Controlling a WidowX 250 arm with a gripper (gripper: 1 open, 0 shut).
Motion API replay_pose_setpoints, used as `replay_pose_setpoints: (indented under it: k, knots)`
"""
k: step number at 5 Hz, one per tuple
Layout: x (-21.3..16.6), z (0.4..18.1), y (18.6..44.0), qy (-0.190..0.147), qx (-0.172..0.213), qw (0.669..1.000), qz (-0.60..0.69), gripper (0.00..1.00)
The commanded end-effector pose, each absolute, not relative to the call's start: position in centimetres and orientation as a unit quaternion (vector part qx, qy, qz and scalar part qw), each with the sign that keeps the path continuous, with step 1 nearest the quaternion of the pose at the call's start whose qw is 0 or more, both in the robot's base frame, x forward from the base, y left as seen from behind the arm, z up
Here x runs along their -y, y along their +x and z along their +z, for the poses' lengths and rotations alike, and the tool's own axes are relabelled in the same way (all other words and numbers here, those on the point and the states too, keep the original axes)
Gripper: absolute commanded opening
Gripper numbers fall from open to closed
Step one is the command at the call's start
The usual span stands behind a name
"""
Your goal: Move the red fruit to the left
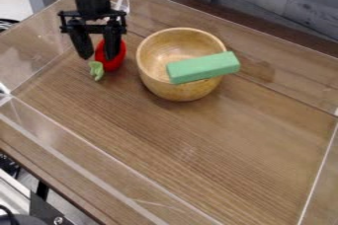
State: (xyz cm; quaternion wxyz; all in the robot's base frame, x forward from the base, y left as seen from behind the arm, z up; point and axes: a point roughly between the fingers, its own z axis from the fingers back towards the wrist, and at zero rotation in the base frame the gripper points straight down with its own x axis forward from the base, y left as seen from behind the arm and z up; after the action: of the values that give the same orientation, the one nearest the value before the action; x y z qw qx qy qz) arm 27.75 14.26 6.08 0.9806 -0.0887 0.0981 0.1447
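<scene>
Red fruit [113,57], upper part partly hidden behind claw [102,46]; claw spread, contact with fruit unclear.

fruit [111,54]: bright red, beside my black claw [94,38]
stem [97,69]: light green
block [203,68]: plain mint green
bowl [164,53]: tan
table [172,150]: brown with streaked wood grain

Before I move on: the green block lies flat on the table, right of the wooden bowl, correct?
Not quite: the camera view shows the green block resting on the rim of the wooden bowl, at its right side, not flat on the table.
</scene>
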Motion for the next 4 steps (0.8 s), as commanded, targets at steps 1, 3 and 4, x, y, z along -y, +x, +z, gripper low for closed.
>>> replay_pose_setpoints:
  k: [1,3,4]
  knots:
    - [-15.1,7.7,28.5,-0.076,-0.064,0.986,0.131,0.00]
    - [-16.2,6.9,28.8,-0.076,-0.067,0.986,0.135,0.00]
    - [-16.3,7.1,28.9,-0.077,-0.067,0.983,0.150,0.00]
